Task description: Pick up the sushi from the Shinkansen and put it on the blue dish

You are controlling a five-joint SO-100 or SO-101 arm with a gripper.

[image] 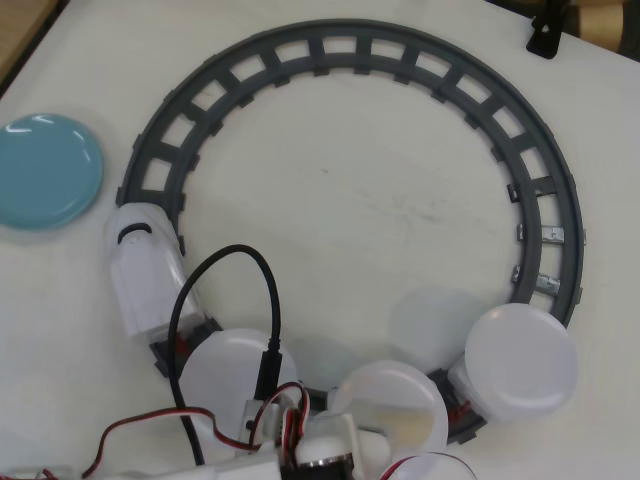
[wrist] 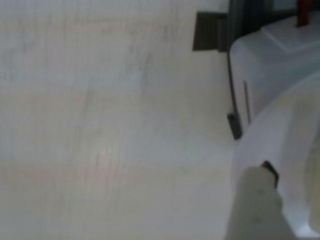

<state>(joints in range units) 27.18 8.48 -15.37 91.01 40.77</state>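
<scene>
The Shinkansen [image: 145,275] is a white toy train on the grey ring track [image: 360,45], with its nose at the left in the overhead view. Its three cars carry round white plates [image: 520,360]. The blue dish [image: 45,170] lies at the left edge, off the track. My arm [image: 325,455] reaches in from the bottom edge over the first and middle plates, and its gripper is hidden there. In the wrist view one pale finger [wrist: 257,200] hangs over a white plate rim [wrist: 280,145] beside a car body [wrist: 270,65]. The sushi does not show clearly in either view.
A black cable [image: 225,265] and red wires [image: 140,430] loop from the arm over the train's front. A black object [image: 548,30] sits at the top right corner. The white table [wrist: 100,125] fills the left of the wrist view.
</scene>
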